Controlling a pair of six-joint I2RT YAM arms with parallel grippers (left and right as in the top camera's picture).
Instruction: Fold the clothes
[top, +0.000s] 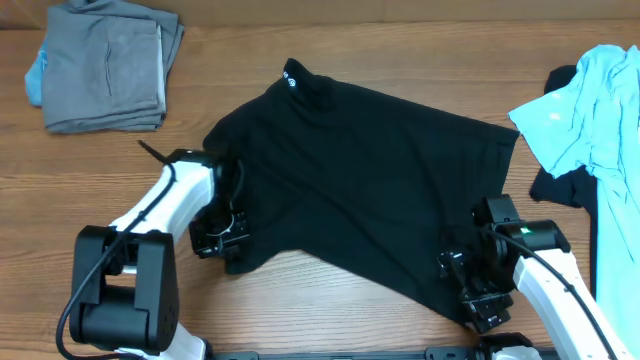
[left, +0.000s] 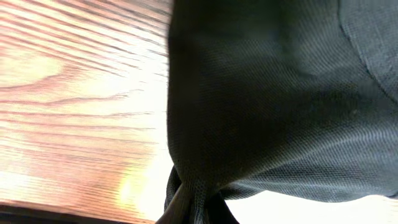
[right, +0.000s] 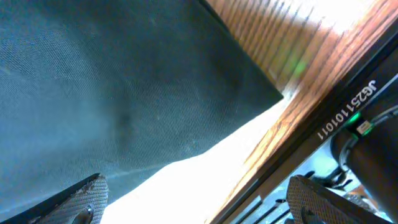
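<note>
Nearest, the left gripper (top: 222, 240) pinches the near-left corner of the black shirt (top: 370, 170), jaws closed on bunched cloth. At the near-right hem the right gripper (top: 468, 283) stands wide open, holding nothing. Spread left-to-right across the table (top: 300, 300), the shirt extends far from both, so that hem looks like the right arm's to take.

This looks like a robotics lab bench, not a home. Two white-and-black robot arms, left (top: 150, 215) and right (top: 545, 280), stand at the near edge of a wood-grain desk (top: 330, 300). Beside the right fingers (right: 84, 196), a black housing (right: 367, 149) carries a printed serial number (right: 347, 109) and a lit green lamp (right: 364, 127). A grey folded pile (top: 105, 65) and a light blue garment (top: 590, 100) lie well apart from the fingers.
</note>
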